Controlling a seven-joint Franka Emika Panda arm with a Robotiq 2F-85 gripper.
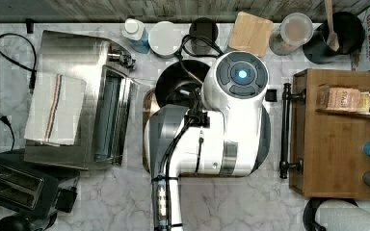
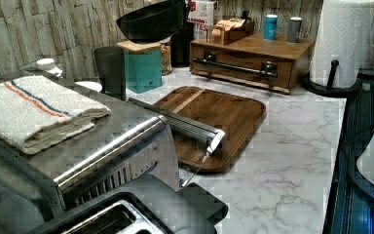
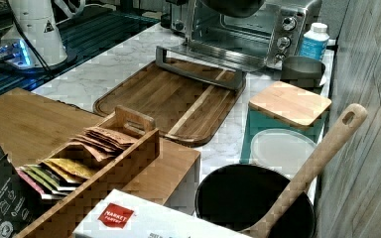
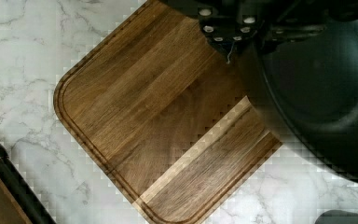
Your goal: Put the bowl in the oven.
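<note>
The black bowl (image 2: 151, 22) hangs tilted in the air above the far end of the wooden board, well off the counter. In the wrist view the bowl (image 4: 321, 88) sits right against my gripper (image 4: 240, 28), which is shut on its rim. From the top view the arm covers part of the bowl (image 1: 176, 82). The stainless oven (image 1: 67, 96) stands on the top view's left with its glass door (image 1: 111, 115) dropped open toward the board. In the right view the bowl's underside (image 3: 233, 6) hovers in front of the oven's open mouth (image 3: 238, 29).
A wooden board (image 4: 158, 121) lies under the bowl, close to the oven door's handle (image 3: 198, 69). A folded towel (image 2: 34, 112) lies on the oven. A dark cup (image 2: 109, 66), teal canister (image 3: 287, 104), black pot with spoon (image 3: 255, 203), toaster (image 1: 14, 185) and wooden drawer box (image 1: 339, 134) ring the counter.
</note>
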